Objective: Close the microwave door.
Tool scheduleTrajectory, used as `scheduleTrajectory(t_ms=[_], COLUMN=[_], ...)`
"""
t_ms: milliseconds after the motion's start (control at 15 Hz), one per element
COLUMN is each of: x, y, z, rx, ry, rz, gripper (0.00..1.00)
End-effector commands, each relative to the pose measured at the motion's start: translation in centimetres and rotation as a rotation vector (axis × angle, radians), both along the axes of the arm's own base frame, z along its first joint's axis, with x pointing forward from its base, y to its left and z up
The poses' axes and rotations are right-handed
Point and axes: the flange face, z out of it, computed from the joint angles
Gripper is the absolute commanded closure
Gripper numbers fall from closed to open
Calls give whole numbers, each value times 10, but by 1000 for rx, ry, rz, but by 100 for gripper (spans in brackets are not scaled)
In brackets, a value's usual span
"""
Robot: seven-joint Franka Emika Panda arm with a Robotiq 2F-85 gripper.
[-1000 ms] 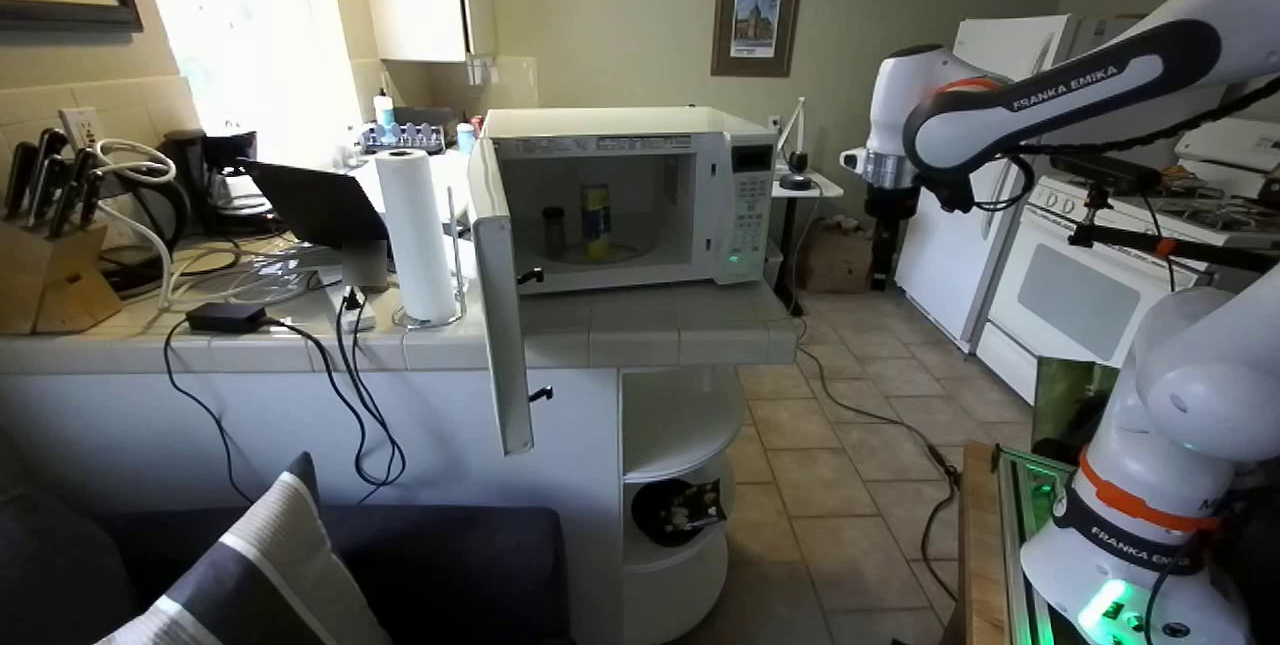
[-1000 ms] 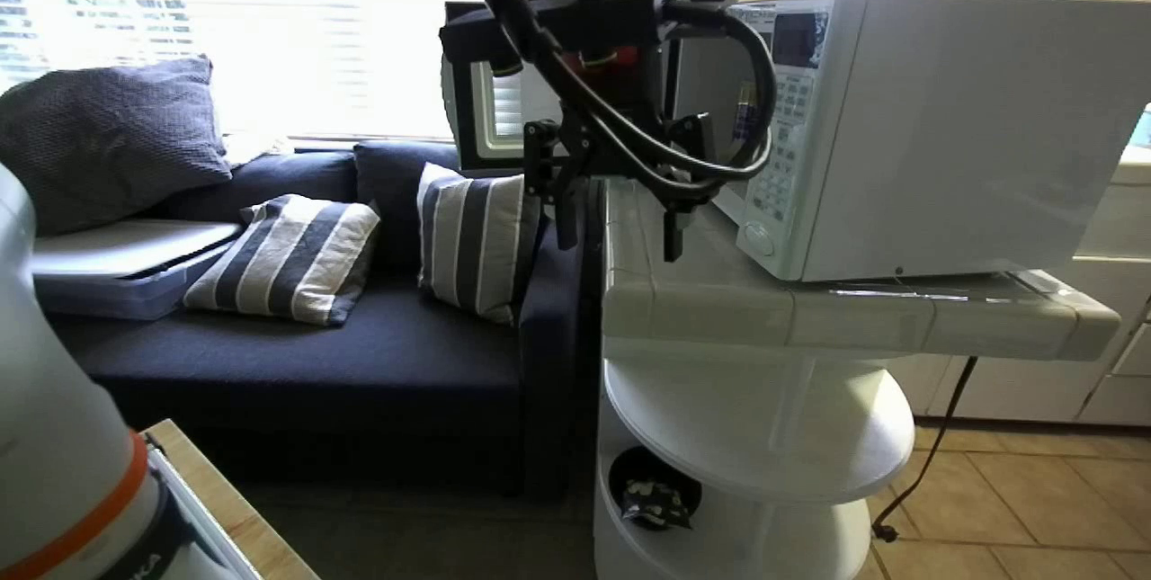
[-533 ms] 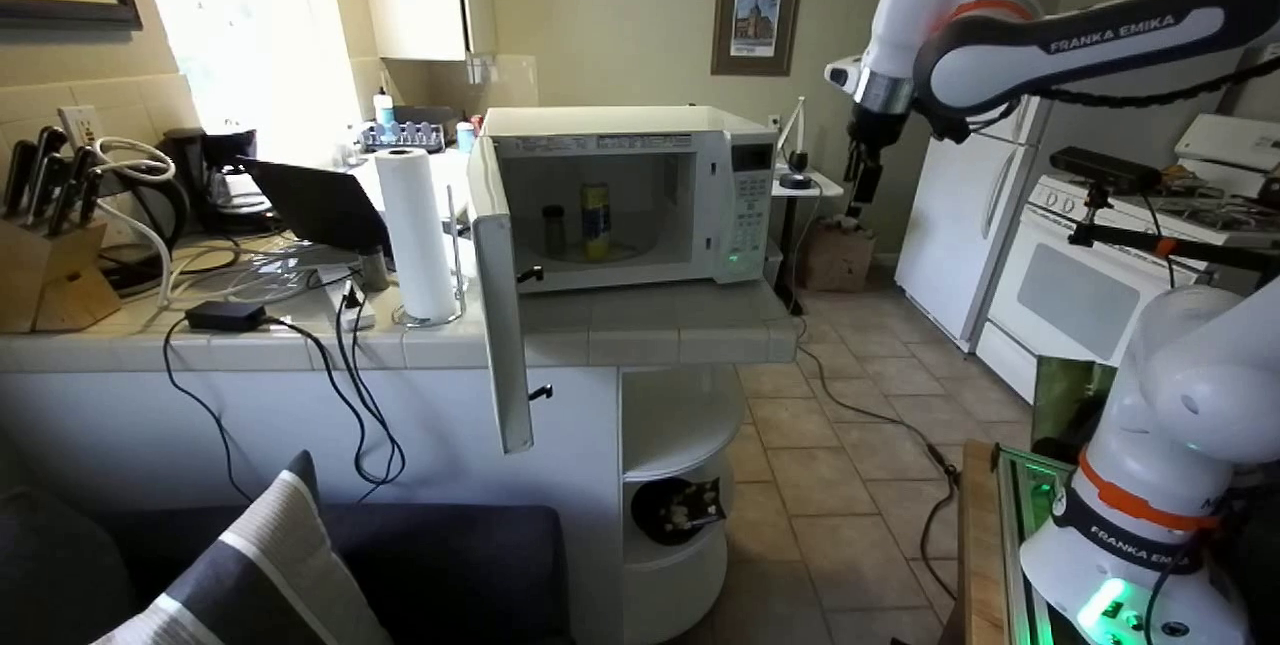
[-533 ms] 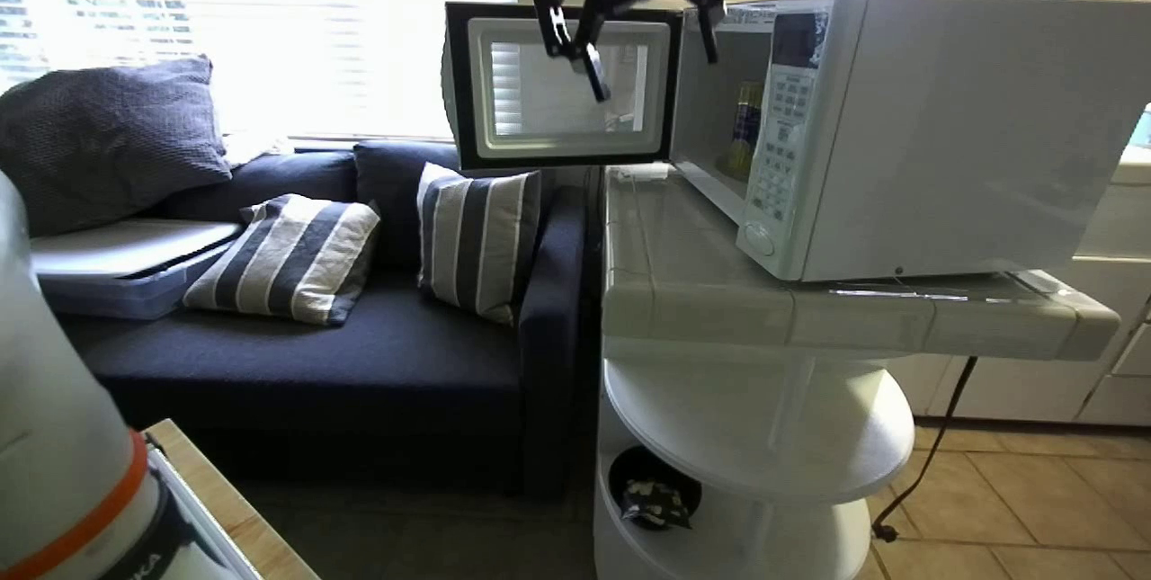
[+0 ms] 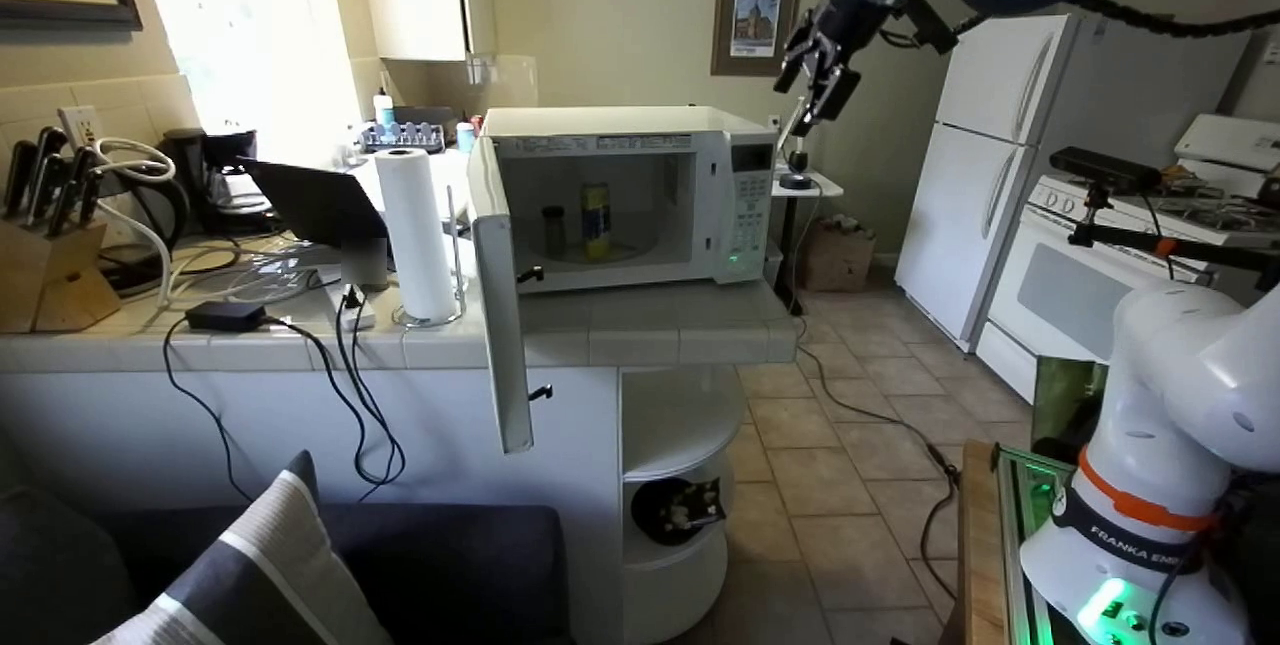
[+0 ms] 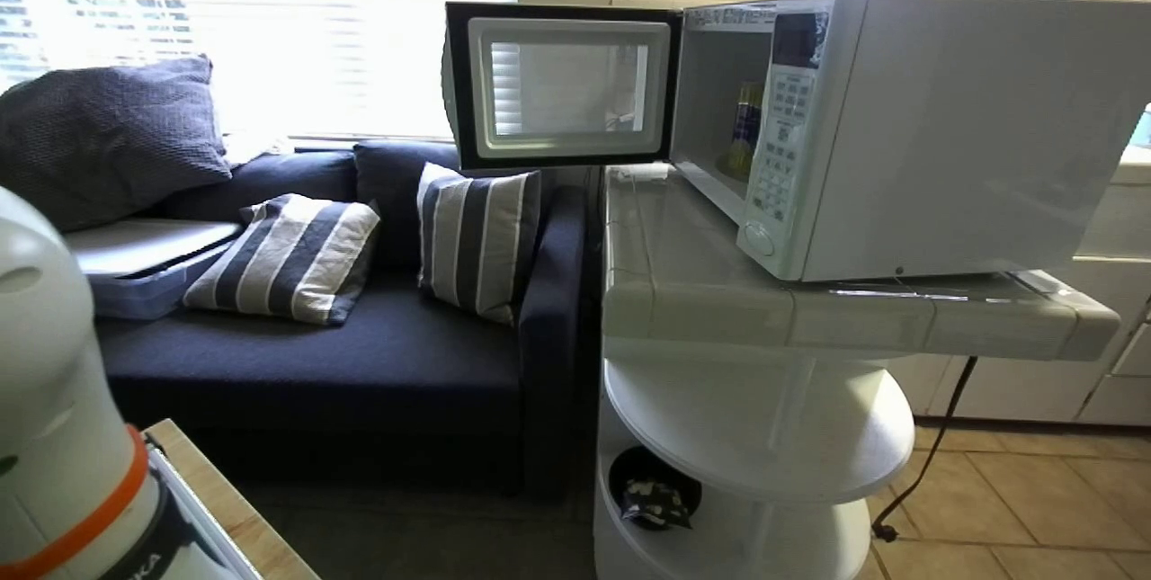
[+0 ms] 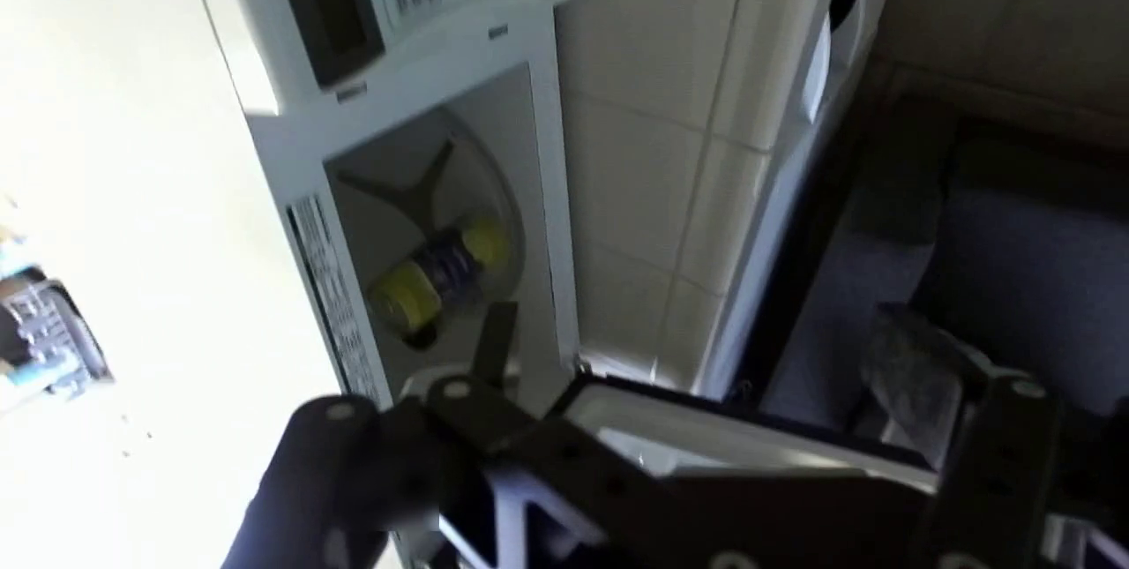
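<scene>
Daylit kitchen, pale-tiled counter crossing from the left, dark sofa below it. Reading an exterior view left to right: wooden knife block, then a paper-towel roll upright on its stand. Just right of the roll in that view, the microwave door, hinged at the left side of the microwave and wide open, nearly edge-on here, its free end hanging out past the counter. Two black latch hooks jut from the inner face. Judged by build: a rigid, fairly light panel, smooth enough to slip from a pinch, free only along its hinge arc; its window is the part to spare. Best contact looks to be a flat push on the outer face near the free edge, away from the hooks; expect easy travel, then stiffness where the latches catch. Hard shoving might slide the microwave itself, next along, cavity exposed, with a small dark jar and a yellow-and-blue can inside. Right of its control panel and higher, the gripper; fingers spread, nothing between them, well apart from the door. It sits on the inner-face side, so reaching the outer face will likely need a detour. Farther right, a white refrigerator and stove.
</scene>
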Motion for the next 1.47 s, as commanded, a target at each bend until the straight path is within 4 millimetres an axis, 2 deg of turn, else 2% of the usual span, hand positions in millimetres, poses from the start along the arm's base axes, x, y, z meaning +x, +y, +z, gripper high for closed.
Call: scheduleTrajectory(t_ms=[0,133,267,467,600,667,867,1400], x=[35,56,81,123,141,118,141,142], y=[61,87,103,118,134,120,135,134], z=[24,36,47,47,49,45,44,49], rx=[16,36,104,217,227,201,205,206], ry=[5,8,20,80,96,62,75,76], rz=[188,238,266,299,272,269,277,274], gripper=[0,0,0,0,0,0,0,0])
